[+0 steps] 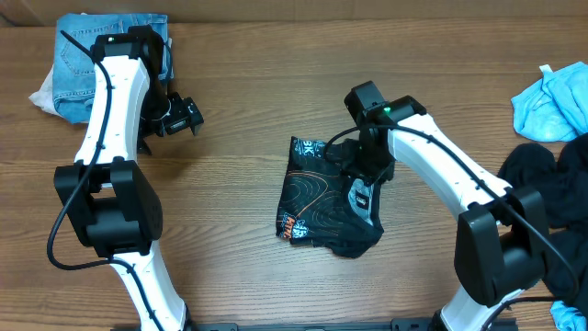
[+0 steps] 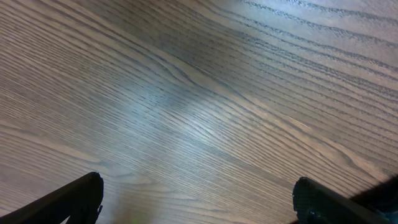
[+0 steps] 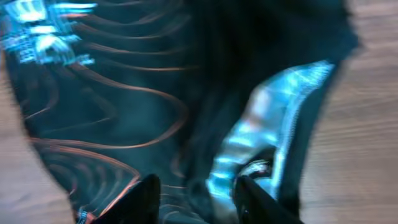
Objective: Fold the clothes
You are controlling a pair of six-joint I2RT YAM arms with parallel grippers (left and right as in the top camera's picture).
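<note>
On the middle of the wooden table [image 1: 239,184] lay the black jersey [image 1: 317,198], folded into a fairly flat, rough rectangle. It had thin tan lines curling all over it and bits of white and orange print near its edges. The right gripper [image 1: 369,175] was down on the right side of the jersey, right on top of the cloth. From the camera on that wrist I could see its two black fingers [image 3: 144,199] a little apart, with a shiny pale patch of the jersey beside them. That picture was blurry, so I could not tell if they were pinching the cloth or only touching it. The left gripper [image 1: 181,117] was off on the left part of the table, well apart from the jersey. Its jaws were spread wide and held nothing, and only bare wood showed between them. At the back left corner lay some blue jeans [image 1: 78,51] with something white [image 1: 41,94] poking out beside them. Over at the right edge sat a light blue cloth [image 1: 556,97], and near it a heap of plain black clothes [image 1: 542,179], partly hidden by the right arm.
</note>
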